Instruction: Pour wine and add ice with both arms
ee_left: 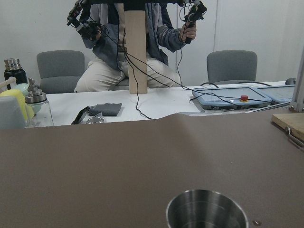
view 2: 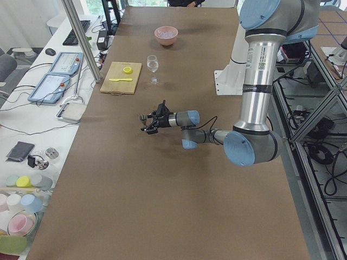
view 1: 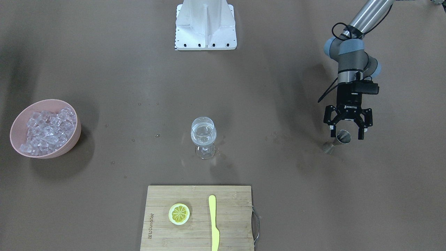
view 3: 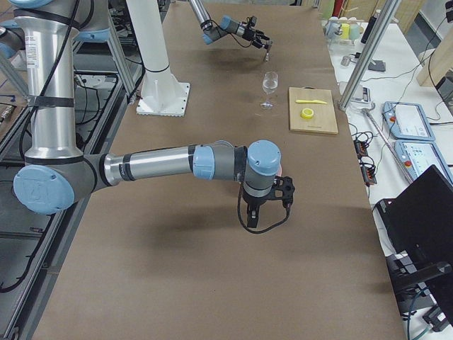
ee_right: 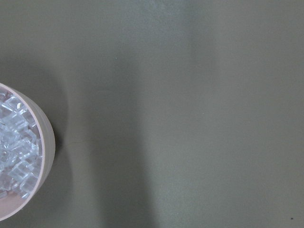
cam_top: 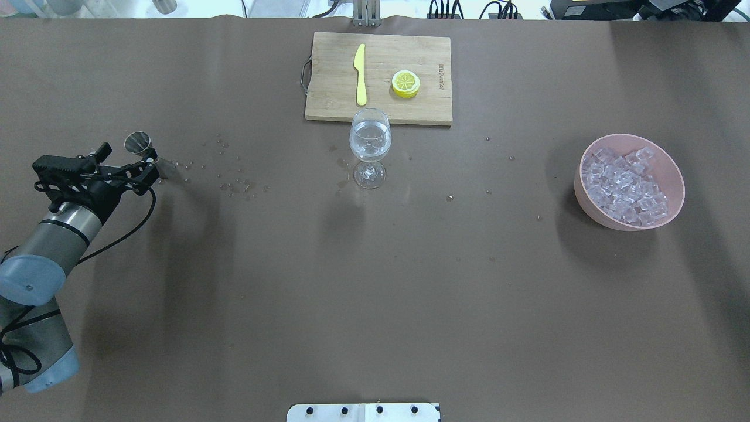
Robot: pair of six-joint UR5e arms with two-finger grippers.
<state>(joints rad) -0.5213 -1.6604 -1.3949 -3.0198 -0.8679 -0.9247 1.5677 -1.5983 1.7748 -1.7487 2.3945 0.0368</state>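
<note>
Brown paper covers a long table [view 1: 104, 69]. Near its middle a stemmed glass [view 1: 205, 152] stands upright with a little clear wine [view 1: 203, 133] in it. Well to the robot's right of the glass, a pink bowl [view 1: 75, 139] is heaped with ice [view 1: 47, 130], small cloudy cubes. Well to the robot's left of the glass stands a steel jigger [view 1: 343, 136]. The left gripper [view 1: 347, 134] lies level, low over the table, pointing away from the robot. Its fingers are spread wide on either side of the jigger's upper cup, with a gap showing on one side. Scattered drops [view 1: 278, 137] mark the paper between glass and jigger. The right gripper [view 3: 267, 200] shows only in a side view, pointing down on the bowl's side of the glass; its fingers are spread wide. Beyond the glass from the robot lies a wooden board [view 1: 230, 216] with a lemon slice [view 1: 179, 213] and a yellow knife [view 1: 213, 223], apart. On the robot's side of the glass is a white stand [view 1: 205, 26].
</note>
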